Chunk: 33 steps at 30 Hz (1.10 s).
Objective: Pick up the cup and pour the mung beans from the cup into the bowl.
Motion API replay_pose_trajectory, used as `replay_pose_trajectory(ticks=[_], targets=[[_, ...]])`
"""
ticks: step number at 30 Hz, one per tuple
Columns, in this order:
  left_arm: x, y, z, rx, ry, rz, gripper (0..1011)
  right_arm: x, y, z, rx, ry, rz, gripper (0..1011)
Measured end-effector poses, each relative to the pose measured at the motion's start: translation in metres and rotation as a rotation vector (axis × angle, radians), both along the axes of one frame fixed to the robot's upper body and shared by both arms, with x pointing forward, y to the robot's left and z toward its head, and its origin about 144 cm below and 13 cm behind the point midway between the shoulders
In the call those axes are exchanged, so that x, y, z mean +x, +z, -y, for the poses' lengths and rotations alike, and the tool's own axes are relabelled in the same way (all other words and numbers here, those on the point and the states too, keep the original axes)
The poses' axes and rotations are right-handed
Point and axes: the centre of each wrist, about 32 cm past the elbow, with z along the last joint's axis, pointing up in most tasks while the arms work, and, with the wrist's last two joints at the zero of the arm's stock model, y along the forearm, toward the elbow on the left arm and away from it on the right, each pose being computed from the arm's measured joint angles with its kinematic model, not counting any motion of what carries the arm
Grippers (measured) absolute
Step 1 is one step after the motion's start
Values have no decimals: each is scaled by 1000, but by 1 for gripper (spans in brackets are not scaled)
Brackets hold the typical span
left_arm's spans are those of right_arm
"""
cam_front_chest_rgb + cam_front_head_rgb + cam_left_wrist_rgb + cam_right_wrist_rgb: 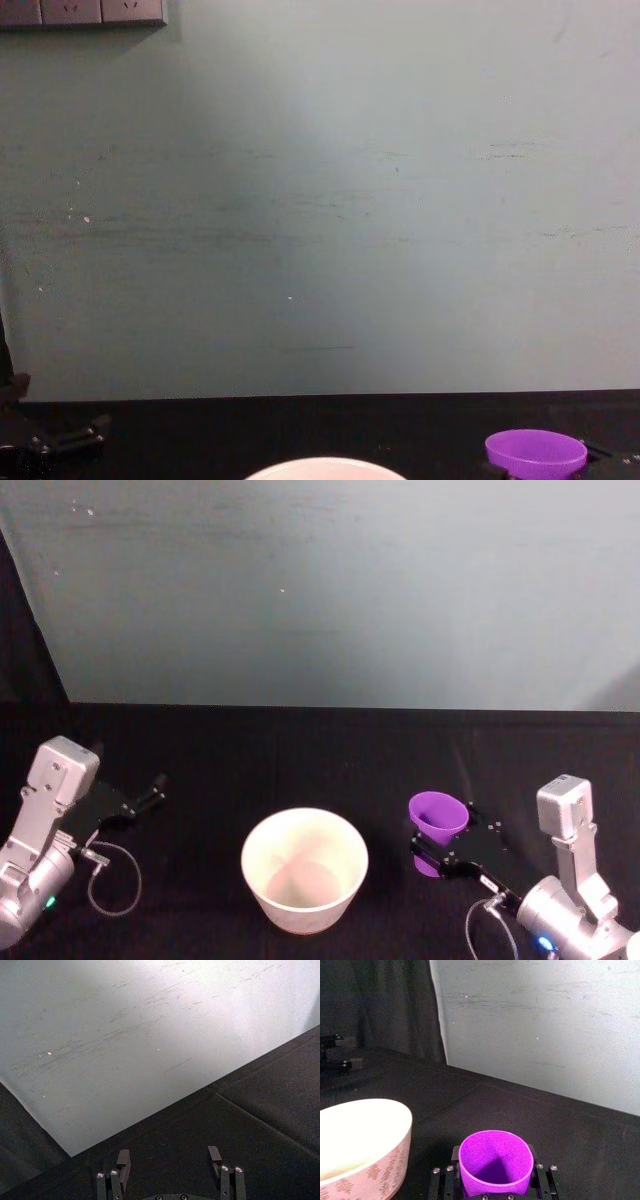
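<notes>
Cup in the right gripper — just to the right of the bowl.
The jaws are closed on the cup's wall, its mouth facing up, not touching the bowl. The left gripper sits well to the left of the bowl — fingers spread, holding nothing.
</notes>
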Motion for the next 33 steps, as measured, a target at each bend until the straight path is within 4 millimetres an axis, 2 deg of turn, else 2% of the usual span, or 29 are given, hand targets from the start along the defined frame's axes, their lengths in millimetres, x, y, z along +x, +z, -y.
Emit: replay_pose_trajectory(ticks=[12,24,33], targets=[[0,0,0,0,0,0,1003,-6,26,-3,-31,-7,74,739],[0,0,0,0,0,0,1003,-16,84,2,1,-11,169,739],[0,0,0,0,0,0,1003,-13,119,10,18,11,200,739]])
